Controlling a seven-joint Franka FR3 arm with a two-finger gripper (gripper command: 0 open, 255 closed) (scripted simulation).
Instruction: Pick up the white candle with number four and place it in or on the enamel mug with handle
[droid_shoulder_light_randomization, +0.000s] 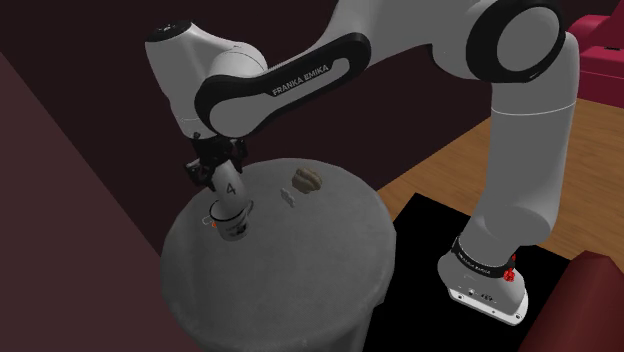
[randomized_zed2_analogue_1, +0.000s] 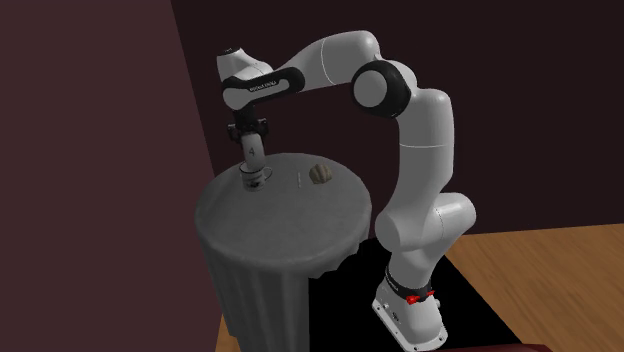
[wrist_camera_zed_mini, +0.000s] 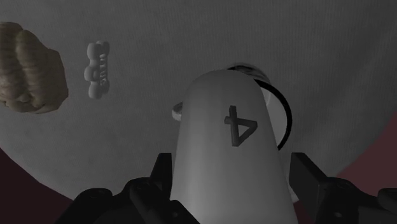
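Note:
My gripper (droid_shoulder_light_randomization: 215, 166) is shut on a white cone-shaped candle (droid_shoulder_light_randomization: 232, 190) marked with a dark four, and holds it upright, slightly tilted. Directly below stands the white mug (droid_shoulder_light_randomization: 232, 223) with a dark rim and a small handle, near the edge of the round grey table (droid_shoulder_light_randomization: 300, 265) on the shoulder view's left. The candle's lower end reaches into the mug's mouth; how deep is hidden. In the wrist view the black fingers (wrist_camera_zed_mini: 159, 175) clasp the candle (wrist_camera_zed_mini: 229, 153) on both sides, and the mug's rim (wrist_camera_zed_mini: 286, 111) shows beyond its tip. In the second exterior view the candle (randomized_zed2_analogue_1: 253, 150) stands over the mug (randomized_zed2_analogue_1: 254, 179).
A brown lumpy object (droid_shoulder_light_randomization: 306, 180) and a small white bone-shaped piece (droid_shoulder_light_randomization: 289, 196) lie on the table beyond the mug, toward the arm's base. A dark wall stands close behind the table (randomized_zed2_analogue_1: 190, 90). The stand (droid_shoulder_light_randomization: 425, 235) is black, on a wooden floor.

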